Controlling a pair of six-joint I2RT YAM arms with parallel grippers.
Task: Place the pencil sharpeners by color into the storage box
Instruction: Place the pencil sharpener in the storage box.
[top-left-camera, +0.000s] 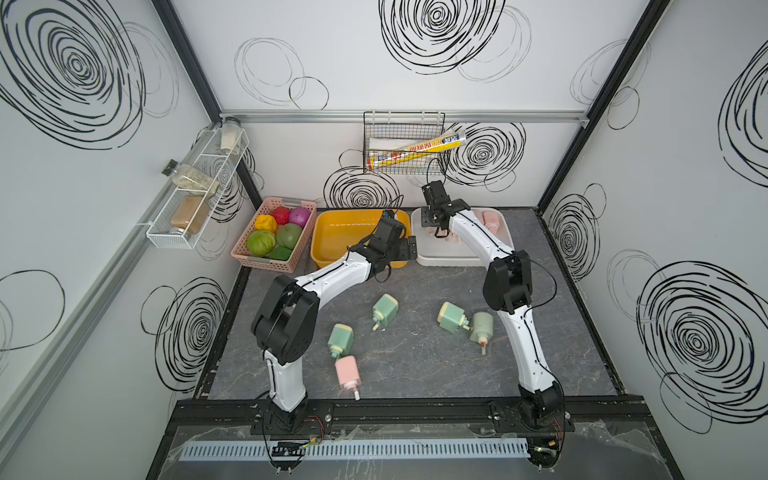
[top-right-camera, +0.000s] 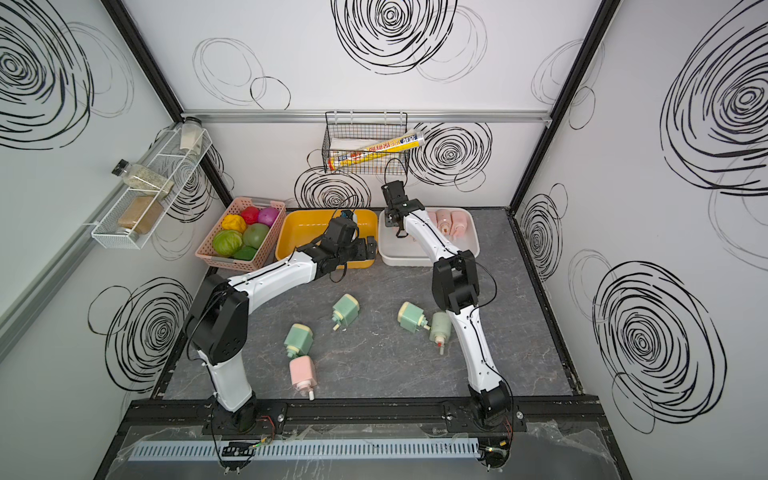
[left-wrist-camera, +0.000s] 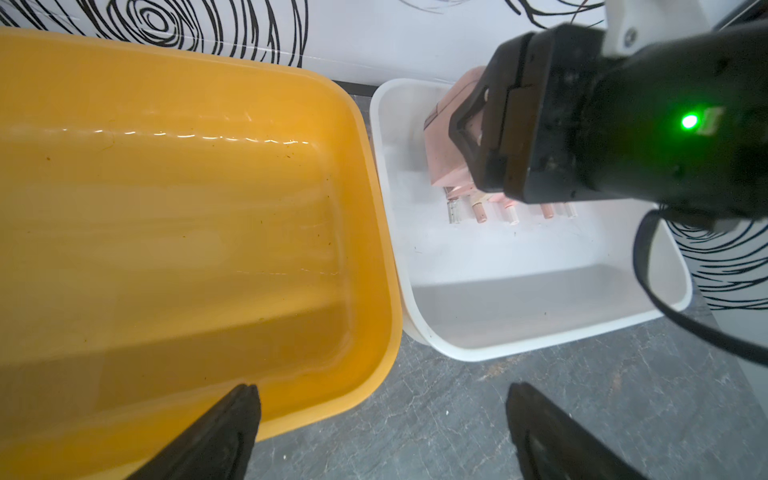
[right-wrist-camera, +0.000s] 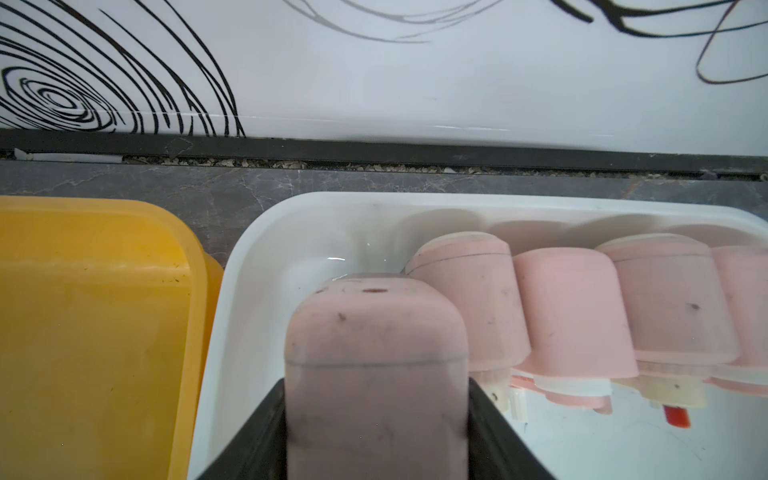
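Held pink sharpener (right-wrist-camera: 376, 332) pinched in right gripper (right-wrist-camera: 377, 390) over white box (right-wrist-camera: 266, 224), beside pink row (right-wrist-camera: 573, 307); grip clear only in wrist views. Left gripper (left-wrist-camera: 382, 419) spread wide by yellow box (left-wrist-camera: 370, 174). Top views only: four green sharpeners (top-left-camera: 384, 309) and loose pink sharpener (top-left-camera: 347, 372) on table (top-left-camera: 415, 361).

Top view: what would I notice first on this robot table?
The right gripper clamps a pink pencil sharpener over the white box, beside four pink ones inside. The yellow box next to it is empty, while four mint green sharpeners and a lone pink one lie on the grey table.
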